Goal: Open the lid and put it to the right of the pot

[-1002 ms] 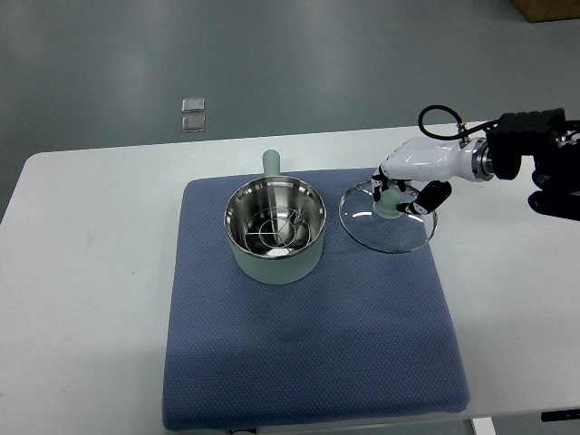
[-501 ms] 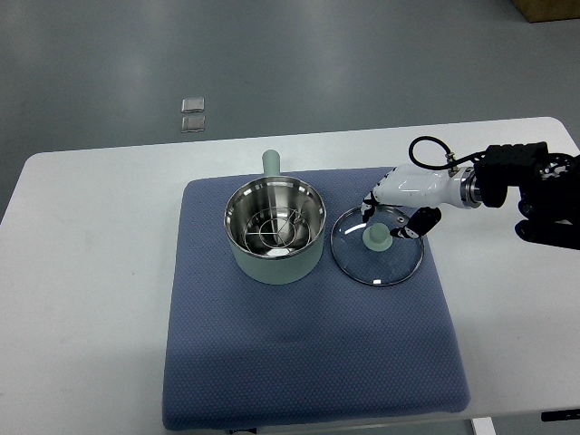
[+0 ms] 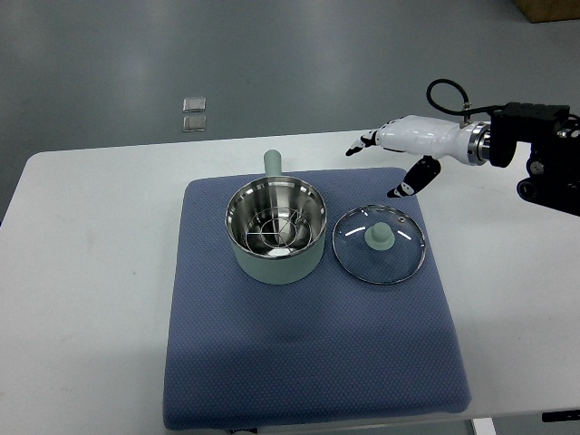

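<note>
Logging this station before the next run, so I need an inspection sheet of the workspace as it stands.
Surface: white table with a blue mat lying flat on it.
Job's things: pot uncovered, steel rack inside; glass lid flat on the mat, right of the pot, knob up, apart from it.
Clutter: nothing seen on the table.
Hands: right hand above the mat's far right corner, fingers spread, holding nothing; left not in view.
Cables: black cable looping at the right wrist.
Surroundings: grey floor with two small square plates.
</note>
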Action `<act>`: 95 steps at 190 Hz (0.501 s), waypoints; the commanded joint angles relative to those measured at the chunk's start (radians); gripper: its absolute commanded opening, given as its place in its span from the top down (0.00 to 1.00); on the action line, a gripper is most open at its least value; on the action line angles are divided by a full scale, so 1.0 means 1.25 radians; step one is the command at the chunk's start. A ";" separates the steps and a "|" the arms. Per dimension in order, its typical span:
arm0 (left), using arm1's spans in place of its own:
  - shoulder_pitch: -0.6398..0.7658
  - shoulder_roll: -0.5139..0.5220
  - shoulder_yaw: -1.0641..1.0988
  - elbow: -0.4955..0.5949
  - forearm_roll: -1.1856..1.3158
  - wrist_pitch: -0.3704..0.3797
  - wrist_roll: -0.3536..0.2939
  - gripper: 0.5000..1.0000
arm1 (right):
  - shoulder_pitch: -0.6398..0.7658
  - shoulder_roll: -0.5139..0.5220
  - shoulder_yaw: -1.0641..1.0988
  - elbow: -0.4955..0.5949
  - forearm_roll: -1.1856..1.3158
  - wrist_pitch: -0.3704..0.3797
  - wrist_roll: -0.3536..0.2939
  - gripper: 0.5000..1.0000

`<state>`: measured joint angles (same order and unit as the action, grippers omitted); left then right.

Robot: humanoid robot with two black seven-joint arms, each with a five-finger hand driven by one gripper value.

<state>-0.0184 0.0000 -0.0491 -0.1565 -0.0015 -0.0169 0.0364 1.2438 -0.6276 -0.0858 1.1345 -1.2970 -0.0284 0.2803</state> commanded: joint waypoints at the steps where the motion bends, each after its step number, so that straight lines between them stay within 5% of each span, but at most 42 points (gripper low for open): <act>1: 0.000 0.000 0.000 0.000 0.000 0.000 0.000 0.00 | -0.050 -0.007 0.125 -0.018 0.057 0.039 -0.005 0.31; 56: 0.000 0.000 0.000 0.000 0.000 0.000 0.000 0.00 | -0.320 0.070 0.512 -0.056 0.283 0.028 -0.008 0.32; 95: 0.000 0.000 0.000 0.000 0.000 0.000 0.000 0.00 | -0.438 0.166 0.708 -0.071 0.435 -0.050 -0.008 0.32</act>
<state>-0.0183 0.0000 -0.0491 -0.1565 -0.0015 -0.0169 0.0368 0.7554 -0.4783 0.6913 1.0557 -0.8432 -0.0475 0.2705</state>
